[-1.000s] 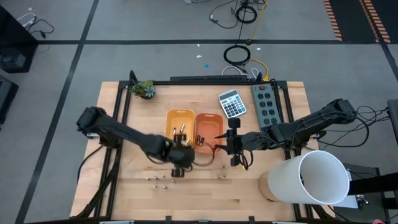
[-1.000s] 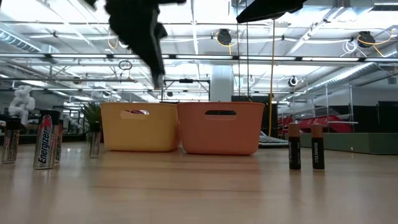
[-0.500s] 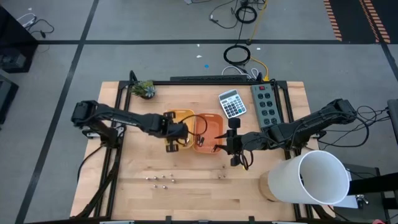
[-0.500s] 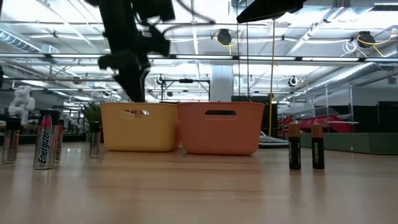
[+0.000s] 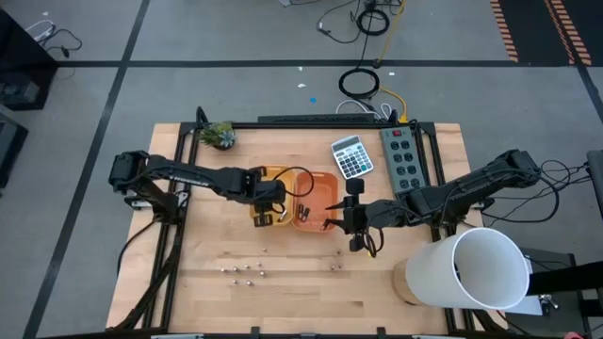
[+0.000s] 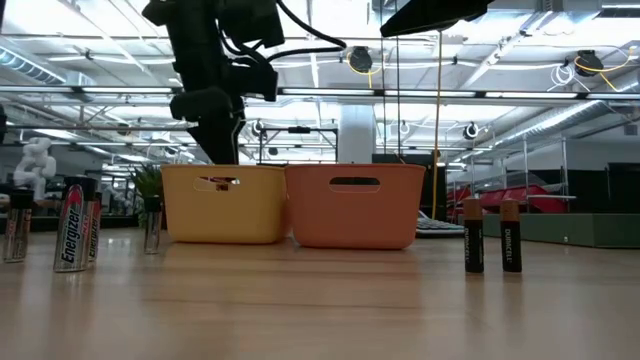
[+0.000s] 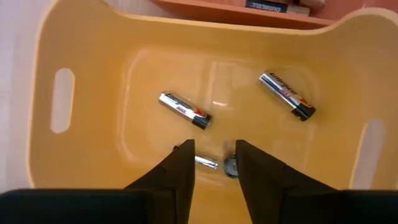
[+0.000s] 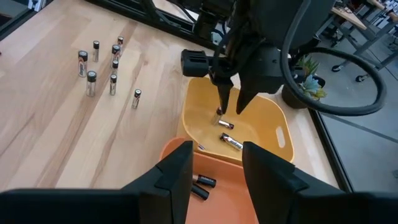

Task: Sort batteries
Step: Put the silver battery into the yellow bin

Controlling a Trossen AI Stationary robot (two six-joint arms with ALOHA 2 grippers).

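Fingers of my left hand [image 7: 211,163] stand parted over a silvery battery [image 7: 206,162] falling into the yellow tray [image 5: 255,178], right hand [image 8: 216,163] open and empty beside the orange tray [image 5: 325,188]; loose batteries [image 5: 244,273] upright on the tabletop [image 5: 301,292] could topple if brushed.

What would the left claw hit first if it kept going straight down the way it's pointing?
Probably the silver battery lying between the left claw fingertips, then the yellow tray floor; depth is unclear.
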